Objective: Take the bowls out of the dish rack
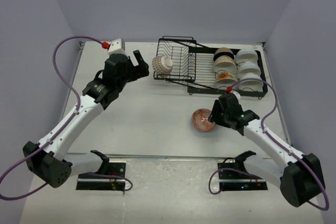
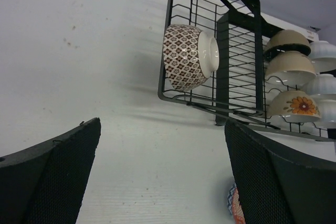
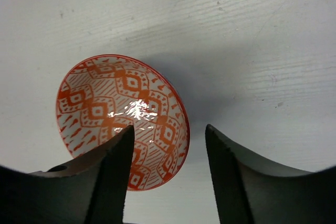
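**Top view**
- Black wire dish rack [image 1: 181, 61] w/ upright slotted end on L, flat end on R.
- Brown-and-white diamond-patterned ceramic bowl [image 1: 162, 64] lies on its side at the rack's L slotted end, foot pointing R.
- On the rack's flat end are two overlapping rows: cream ceramic bowls [image 1: 224, 54] nearer the slotted end, plain white ceramic bowls [image 1: 247, 56] at the R end.
- Orange-red patterned ceramic bowl [image 1: 201, 119] is out of the rack, upright on the white table [image 1: 142, 108], near side of the rack's flat end.
- Left gripper [image 1: 137, 61] is just L of the rack, level w/ the brown bowl, not touching it. Jaws spread wide, nothing in them.
- Right gripper [image 1: 212, 119] is at the orange-red bowl's R rim.

**Left wrist**
- Both black fingers [image 2: 58, 177] are far apart, w/ bare table between them.
- The brown bowl sits in the rack's near corner, foot toward the wires.
- Beyond it on the rack: two cream bowls, then an orange-flower bowl [image 2: 295, 103], w/ the white ones at the R edge.

**Right wrist**
- Jaws parted and straddling the orange-red bowl's rim. One finger [image 3: 105, 182] is over the inside, the other outside.
- Gap shows on the outer side, so no clamp. The bowl rests on the table.
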{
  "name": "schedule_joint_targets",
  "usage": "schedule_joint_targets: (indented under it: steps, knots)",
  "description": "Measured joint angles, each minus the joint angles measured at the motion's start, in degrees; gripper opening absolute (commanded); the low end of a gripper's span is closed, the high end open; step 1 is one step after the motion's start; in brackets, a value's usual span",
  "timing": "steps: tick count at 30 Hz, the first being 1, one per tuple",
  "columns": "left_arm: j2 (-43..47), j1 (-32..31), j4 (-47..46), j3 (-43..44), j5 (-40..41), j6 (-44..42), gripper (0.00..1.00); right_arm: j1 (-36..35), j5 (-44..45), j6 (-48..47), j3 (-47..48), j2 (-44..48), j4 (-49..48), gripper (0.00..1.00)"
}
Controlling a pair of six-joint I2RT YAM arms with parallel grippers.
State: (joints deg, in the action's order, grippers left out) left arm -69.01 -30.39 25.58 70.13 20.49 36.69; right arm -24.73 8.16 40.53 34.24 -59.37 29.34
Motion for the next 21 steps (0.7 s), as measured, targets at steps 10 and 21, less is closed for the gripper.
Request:
schedule_joint_targets:
  steps: [10,21]
  knots:
    - [-8.8,16.7,-21.3,-6.4,-25.7,6.4,1.00,0.0,2.6,-1.7,6.5,18.0,10.4,0.99]
    - [-29.3,24.9,-53.7,-7.3,-56.5,20.0,1.00,0.0,-3.5,-6.8,8.4,30.4,10.5,0.99]
